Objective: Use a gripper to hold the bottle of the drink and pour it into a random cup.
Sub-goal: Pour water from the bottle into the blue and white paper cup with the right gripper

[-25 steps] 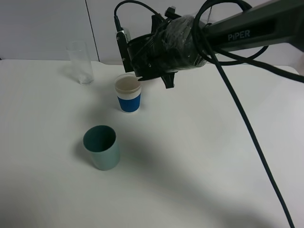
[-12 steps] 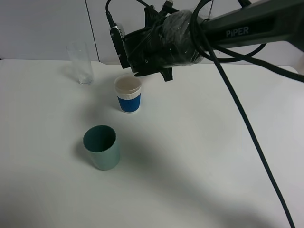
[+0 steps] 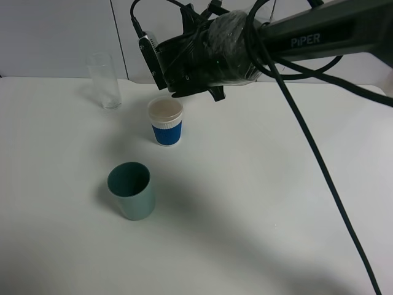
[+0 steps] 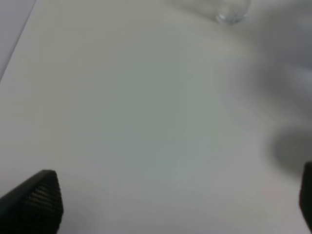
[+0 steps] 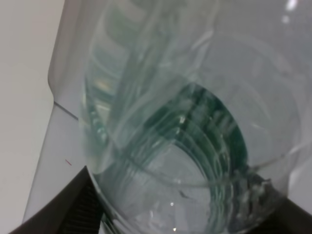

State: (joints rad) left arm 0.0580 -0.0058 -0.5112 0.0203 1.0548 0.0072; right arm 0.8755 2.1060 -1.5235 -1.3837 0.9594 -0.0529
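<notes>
White matte surface [image 3: 276, 203] meets a pale wall [image 3: 55, 37] and carries the blue-sleeved cup [image 3: 166, 121], a grey-green cup [image 3: 131, 190] nearer the camera and a tall glass [image 3: 104, 80] by the wall. The right tool [image 3: 187, 74], clamped on the bottle of the drink [image 5: 165, 131], hangs just above the blue-sleeved cup. The left tool [image 4: 170, 200] stands wide apart and empty over the surface.

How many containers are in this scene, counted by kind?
Cups: 2, a blue-sleeved paper cup and a grey-green cup
Glasses: 1, the tall clear glass
Bottles: 1, the clear plastic bottle
Total: 4
</notes>
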